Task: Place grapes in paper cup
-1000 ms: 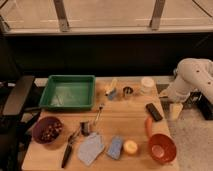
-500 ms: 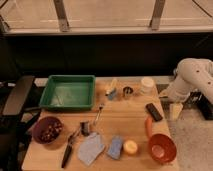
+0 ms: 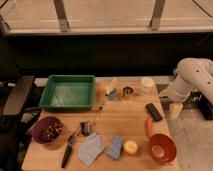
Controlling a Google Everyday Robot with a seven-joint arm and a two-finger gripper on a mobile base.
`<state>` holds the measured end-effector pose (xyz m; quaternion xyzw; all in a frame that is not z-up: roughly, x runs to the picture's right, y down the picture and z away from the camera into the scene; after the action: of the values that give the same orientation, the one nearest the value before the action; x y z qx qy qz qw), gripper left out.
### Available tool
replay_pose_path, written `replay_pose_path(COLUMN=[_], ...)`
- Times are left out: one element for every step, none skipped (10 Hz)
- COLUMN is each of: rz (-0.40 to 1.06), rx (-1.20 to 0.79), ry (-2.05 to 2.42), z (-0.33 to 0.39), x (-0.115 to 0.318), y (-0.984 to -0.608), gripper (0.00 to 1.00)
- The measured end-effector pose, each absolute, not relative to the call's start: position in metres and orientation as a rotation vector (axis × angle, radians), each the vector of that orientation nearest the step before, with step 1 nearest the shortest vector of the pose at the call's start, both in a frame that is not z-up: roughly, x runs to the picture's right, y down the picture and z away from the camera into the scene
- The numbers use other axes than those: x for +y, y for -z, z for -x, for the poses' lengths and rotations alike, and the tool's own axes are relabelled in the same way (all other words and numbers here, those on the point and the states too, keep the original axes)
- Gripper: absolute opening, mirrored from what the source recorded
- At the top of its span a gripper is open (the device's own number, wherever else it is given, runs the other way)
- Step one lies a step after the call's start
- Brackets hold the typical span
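Left side first: the grapes (image 3: 51,131) are lying in a dark bowl (image 3: 39,131) at the front left corner of the tabletop (image 3: 125,120), untouched, with nothing near them. Behind them a green tray (image 3: 67,92) is sitting at the back left. Moving toward the middle, a black-handled tool (image 3: 68,151), a grey-blue cloth (image 3: 90,148) and a blue sponge (image 3: 115,147) are lying along the front edge, and a small metal cup (image 3: 127,91) is standing at the back. Farther right, the paper cup (image 3: 147,84) is standing upright at the back right, well apart from the grapes, with an orange carrot-like piece (image 3: 148,125) and an orange bowl (image 3: 161,148) lying in front of it. At the far right, the gripper (image 3: 175,111) is hanging off the right edge of the tabletop, below the pale arm (image 3: 192,77), near the paper cup's side and far from the grapes. Compared with the pictures of a moment earlier, nothing is shifting: arm and objects are sitting in the same places, so the pick is judged as not yet begun. The jaws are open; they are touching nothing on the tabletop and are carrying no visible load. A short move down to the black object on the right is likely coming first.
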<state>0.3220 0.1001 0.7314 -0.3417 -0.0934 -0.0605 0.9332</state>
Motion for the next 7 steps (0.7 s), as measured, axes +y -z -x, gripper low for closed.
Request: replay_pose_path(rz=[0.683, 0.661, 0.647, 0.626, 0.607, 0.587, 0.573], rx=[-0.201, -0.22, -0.239, -0.265, -0.291, -0.324, -0.353], ry=[0.173, 0.247, 0.3, 0.369, 0.431, 0.5, 0.557], z=[-0.315, -0.298, -0.282, -0.257, -0.234, -0.207, -0.185], x=[0.095, 0.088, 0.085, 0.082, 0.081, 0.081, 0.082], y=[-0.726, -0.719, -0.714, -0.706, -0.698, -0.688, -0.679], gripper=[0.8, 0.8, 0.8, 0.8, 0.8, 0.8, 0.8])
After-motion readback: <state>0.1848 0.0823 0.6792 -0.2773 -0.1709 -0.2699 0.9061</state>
